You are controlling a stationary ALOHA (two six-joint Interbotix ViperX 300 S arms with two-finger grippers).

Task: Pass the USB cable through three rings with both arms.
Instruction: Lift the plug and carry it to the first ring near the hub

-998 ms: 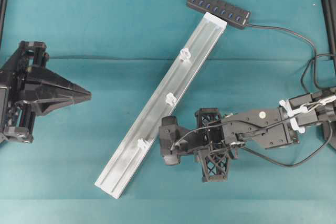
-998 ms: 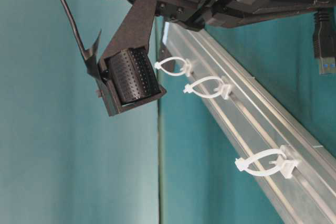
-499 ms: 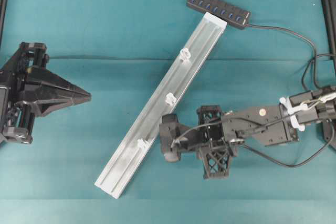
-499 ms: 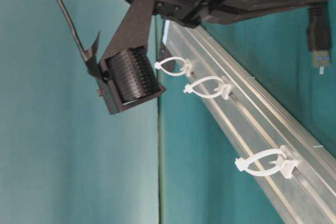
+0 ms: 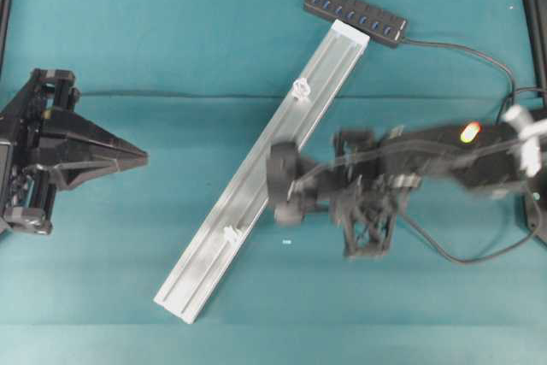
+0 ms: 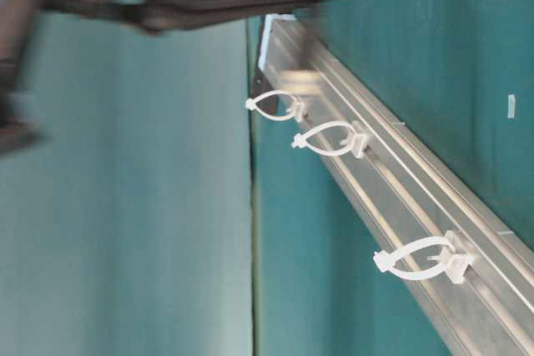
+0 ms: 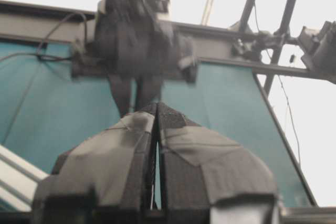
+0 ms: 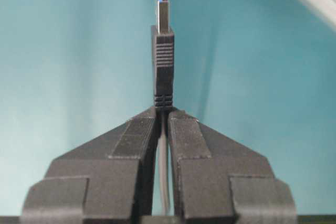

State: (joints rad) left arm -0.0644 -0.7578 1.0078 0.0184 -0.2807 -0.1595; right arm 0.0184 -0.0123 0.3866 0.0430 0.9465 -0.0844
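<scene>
With its jaws pinched on the USB cable just behind the plug, the right gripper holds the metal tip straight out ahead over the teal table. Overhead, that arm is motion-blurred beside the rail, near the middle of the three rings. Left gripper is fully closed, empty, parked well left of the rail.

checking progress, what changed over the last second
The right claw, shut on the USB cable, swung up the overhead picture toward the rail's middle and is motion-blurred. The left claw stayed shut and parked; the rail, three rings and hub did not move.
</scene>
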